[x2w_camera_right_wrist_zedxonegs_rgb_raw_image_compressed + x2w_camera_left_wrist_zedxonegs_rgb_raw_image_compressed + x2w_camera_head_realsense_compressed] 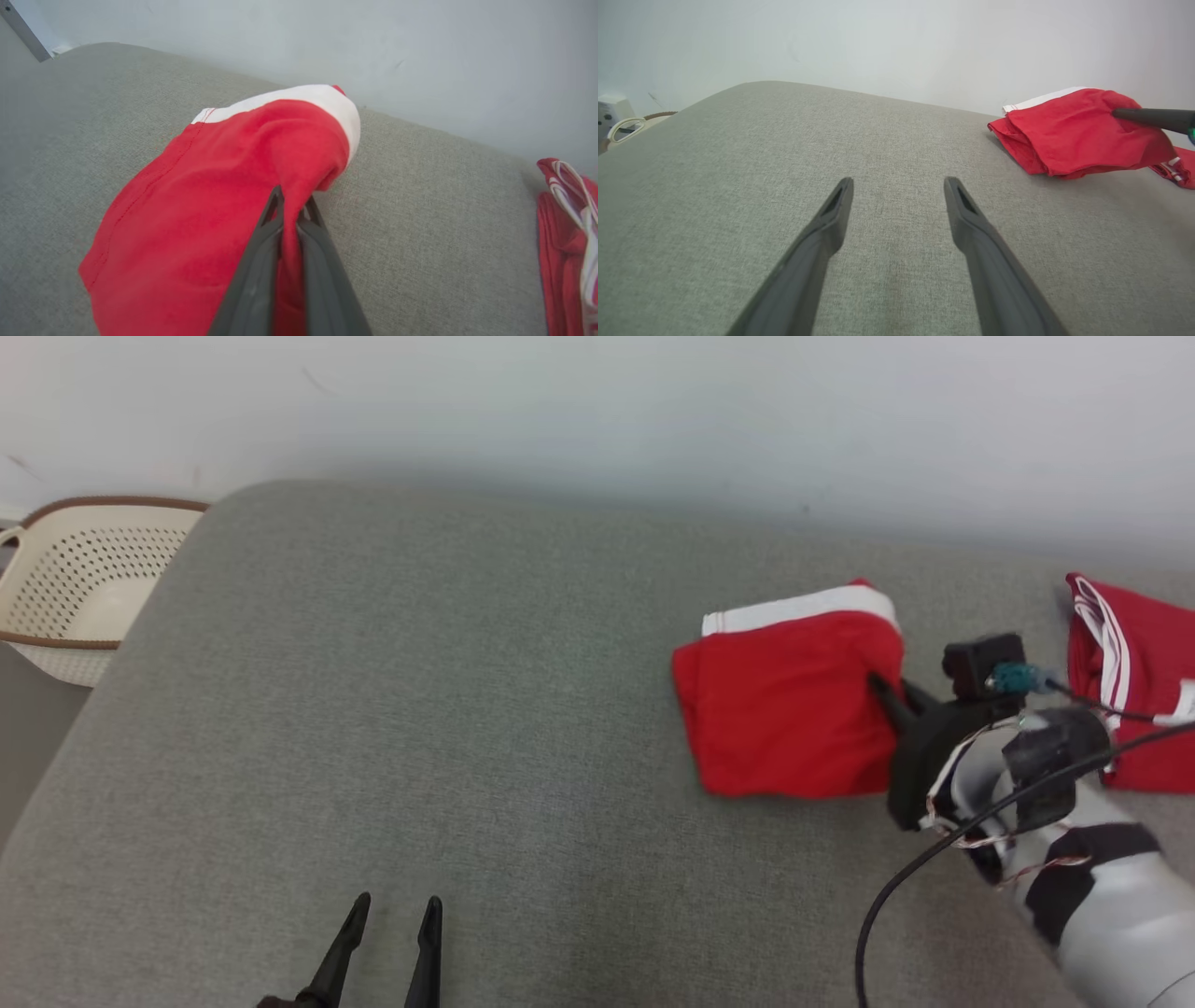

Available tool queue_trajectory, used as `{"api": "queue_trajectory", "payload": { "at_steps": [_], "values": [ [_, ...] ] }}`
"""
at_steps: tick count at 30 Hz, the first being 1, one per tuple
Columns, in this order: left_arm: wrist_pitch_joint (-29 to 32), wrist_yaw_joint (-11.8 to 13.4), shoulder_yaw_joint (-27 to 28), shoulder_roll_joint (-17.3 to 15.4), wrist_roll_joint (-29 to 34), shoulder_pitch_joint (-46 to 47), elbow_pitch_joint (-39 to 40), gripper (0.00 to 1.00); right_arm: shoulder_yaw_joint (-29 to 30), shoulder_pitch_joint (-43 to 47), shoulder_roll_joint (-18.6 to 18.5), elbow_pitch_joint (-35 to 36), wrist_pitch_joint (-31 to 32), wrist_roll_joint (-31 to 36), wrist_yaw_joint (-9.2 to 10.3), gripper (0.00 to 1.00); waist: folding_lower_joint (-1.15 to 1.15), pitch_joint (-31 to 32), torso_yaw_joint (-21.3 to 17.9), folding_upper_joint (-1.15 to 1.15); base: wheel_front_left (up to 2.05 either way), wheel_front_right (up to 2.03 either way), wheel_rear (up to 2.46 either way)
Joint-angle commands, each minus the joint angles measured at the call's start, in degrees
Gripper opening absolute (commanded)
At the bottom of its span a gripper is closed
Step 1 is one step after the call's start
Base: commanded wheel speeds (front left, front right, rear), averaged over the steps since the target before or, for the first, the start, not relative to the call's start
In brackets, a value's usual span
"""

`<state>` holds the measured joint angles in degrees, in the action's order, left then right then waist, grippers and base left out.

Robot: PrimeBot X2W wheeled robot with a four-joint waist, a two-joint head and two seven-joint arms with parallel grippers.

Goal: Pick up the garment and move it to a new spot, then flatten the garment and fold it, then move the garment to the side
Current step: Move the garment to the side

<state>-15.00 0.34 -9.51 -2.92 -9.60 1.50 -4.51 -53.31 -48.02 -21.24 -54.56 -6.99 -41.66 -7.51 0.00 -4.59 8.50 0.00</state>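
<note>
Right wrist view: our right tool (293,198) pinches the garment (196,196) by a bunched edge between its tips, cloth we judge soft, light and saggy, while our left tool (899,181) gapes empty.

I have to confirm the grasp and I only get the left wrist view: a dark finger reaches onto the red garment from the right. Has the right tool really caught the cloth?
Observer: Yes. In the right wrist view the right tool is shut on a fold of the red garment, with cloth pinched inside it.
Operator: Where on the garment?
Observer: In the head view, at its right edge, a little below the white waistband.
Operator: And the red scrap at my right edge?
Observer: That is a second red garment with white stripes. It lies apart from the held one, with bare grey cushion between them.
</note>
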Motion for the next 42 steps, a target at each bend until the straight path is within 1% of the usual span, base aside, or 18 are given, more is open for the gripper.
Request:
{"api": "queue_trajectory", "payload": {
  "at_steps": [1, 5, 12, 16, 17, 19, 23, 24, 31, 40, 42],
  "values": [
    [-0.20, -0.13, 0.10, 0.01, 0.27, 0.80, 0.41, 1.00, -1.43, -1.77, -1.74, 0.45, 0.47, 0.54, 0.04, 0.00, 0.00, -2.46, -1.99, 0.00, 0.00, 0.00, 0.00],
    [-0.19, -0.58, -0.10, 0.02, 0.95, 2.63, 1.12, 1.00, -5.54, -6.93, -6.12, 0.83, 1.51, 1.79, 0.04, 0.00, 0.00, -5.46, -3.06, 0.00, 0.00, 0.00, 0.00],
    [-0.20, -0.98, -0.49, 0.00, 2.07, 5.35, 2.53, 1.00, -11.62, -14.72, -12.96, 1.10, 2.49, 1.03, 0.04, 0.00, 0.00, -10.10, -3.88, 0.00, 0.00, 0.00, 0.00],
    [-0.20, -1.37, -0.19, -0.01, 2.69, 5.75, 3.10, 1.00, -14.74, -17.19, -16.33, 1.19, 2.31, 0.30, 0.05, 0.00, 0.00, -11.33, -4.46, 0.00, 0.00, 0.00, 0.00],
    [-0.20, -1.37, -0.19, -0.01, 2.69, 5.75, 3.10, 1.00, -14.74, -17.19, -16.33, 1.19, 2.31, 0.30, 0.05, 0.00, 0.00, -11.33, -4.46, 0.00, 0.00, 0.00, 0.00],
    [-0.20, -1.58, 0.02, -0.01, 2.99, 6.02, 3.59, 1.00, -15.94, -17.83, -17.99, 1.40, 2.23, -0.43, 0.04, 0.00, 0.00, -11.80, -4.79, 0.00, 0.00, 0.00, 0.00],
    [-0.19, -1.56, 0.77, -0.17, 3.42, 6.15, 5.16, 1.00, -17.81, -19.12, -21.20, 3.12, 1.91, -1.66, 0.05, 0.00, 0.00, -12.91, -6.06, 0.00, 0.00, 0.00, 0.00],
    [-0.20, -1.66, 1.04, -0.49, 3.82, 5.93, 5.77, 1.00, -18.55, -19.89, -22.82, 3.83, 2.17, -1.56, 0.05, 0.00, 0.00, -13.40, -6.95, 0.00, 0.00, 0.00, 0.00],
    [-0.20, -2.05, 1.45, -1.07, 4.46, 6.29, 6.76, 1.00, -19.83, -23.16, -27.37, 7.13, 3.44, -0.63, 0.05, 0.00, 0.00, -14.85, -9.90, 0.00, 0.00, 0.00, 0.00],
    [-0.20, -1.97, 1.96, -1.86, 5.19, 6.22, 7.80, 1.00, -20.13, -26.17, -33.14, 11.26, 5.79, -0.11, 0.05, 0.00, 0.00, -16.50, -11.20, 0.00, 0.00, 0.00, 0.00],
    [-0.20, -1.80, 2.01, -2.05, 5.27, 6.08, 7.91, 1.00, -20.17, -26.52, -33.60, 11.82, 6.33, 0.29, 0.05, 0.00, 0.00, -16.79, -11.30, 0.00, 0.00, 0.00, 0.00]
  ]
}}
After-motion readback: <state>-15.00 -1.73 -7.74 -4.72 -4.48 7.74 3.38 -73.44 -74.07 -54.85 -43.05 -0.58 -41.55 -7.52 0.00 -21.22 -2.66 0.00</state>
